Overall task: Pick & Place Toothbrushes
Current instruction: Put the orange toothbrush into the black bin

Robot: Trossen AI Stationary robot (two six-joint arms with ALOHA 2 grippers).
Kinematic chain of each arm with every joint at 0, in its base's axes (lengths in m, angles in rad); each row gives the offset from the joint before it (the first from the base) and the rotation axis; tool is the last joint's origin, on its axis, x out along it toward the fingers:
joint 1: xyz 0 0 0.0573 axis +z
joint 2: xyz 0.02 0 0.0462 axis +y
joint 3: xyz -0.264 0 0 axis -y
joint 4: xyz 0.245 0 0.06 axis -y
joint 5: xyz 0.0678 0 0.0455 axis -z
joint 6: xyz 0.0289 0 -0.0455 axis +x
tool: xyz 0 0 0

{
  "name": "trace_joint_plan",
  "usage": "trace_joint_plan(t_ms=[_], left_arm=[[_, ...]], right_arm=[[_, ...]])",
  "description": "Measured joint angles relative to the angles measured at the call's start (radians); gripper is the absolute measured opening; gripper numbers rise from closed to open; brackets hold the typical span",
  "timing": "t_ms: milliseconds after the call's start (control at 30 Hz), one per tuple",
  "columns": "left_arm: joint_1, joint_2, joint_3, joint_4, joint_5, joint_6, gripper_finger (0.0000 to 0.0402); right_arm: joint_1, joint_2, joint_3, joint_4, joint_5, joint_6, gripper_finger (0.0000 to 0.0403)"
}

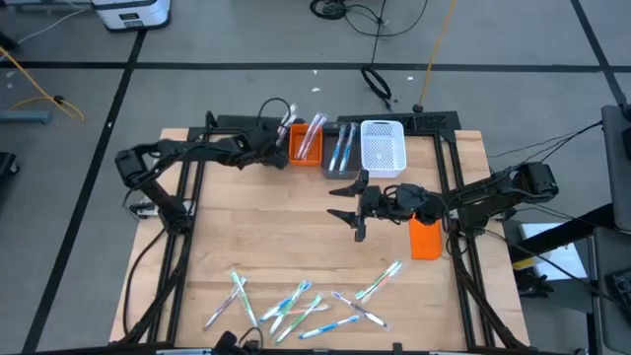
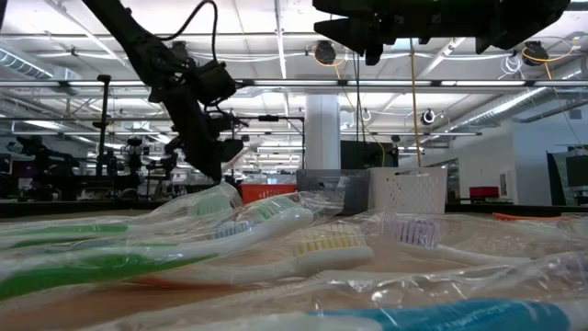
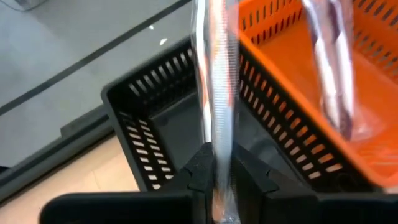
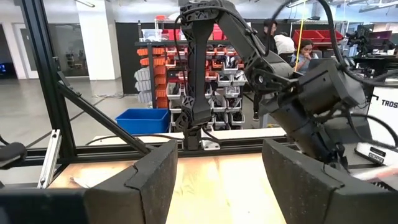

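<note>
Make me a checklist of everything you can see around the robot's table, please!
Surface: wooden table, bare in the middle.
Job's things: loose toothbrushes lie along the near edge; more stand in the orange bin and grey bin. The white bin looks empty.
Clutter: orange block at the right side.
Grippers: left gripper is over the black bin, pinching a wrapped toothbrush. Right gripper hangs open above mid-table, holding nothing.
Cables: black and yellow cables on the floor behind the table.
Surroundings: shelves and people in the room beyond.
</note>
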State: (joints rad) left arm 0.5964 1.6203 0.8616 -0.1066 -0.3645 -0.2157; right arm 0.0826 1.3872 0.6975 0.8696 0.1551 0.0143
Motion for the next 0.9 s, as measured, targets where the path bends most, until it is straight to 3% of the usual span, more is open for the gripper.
trace_joint_plan(t_ms=[767, 900], left_arm=[[0.010, 0.042, 0.000, -0.003, -0.010, -0.049, 0.0062], [0.015, 0.042, 0.000, -0.003, -0.003, -0.045, 0.0082]], right_arm=[[0.000, 0.000, 0.000, -0.026, 0.000, -0.003, 0.0226], [0.000, 0.000, 0.000, -0.028, 0.000, -0.003, 0.0226]])
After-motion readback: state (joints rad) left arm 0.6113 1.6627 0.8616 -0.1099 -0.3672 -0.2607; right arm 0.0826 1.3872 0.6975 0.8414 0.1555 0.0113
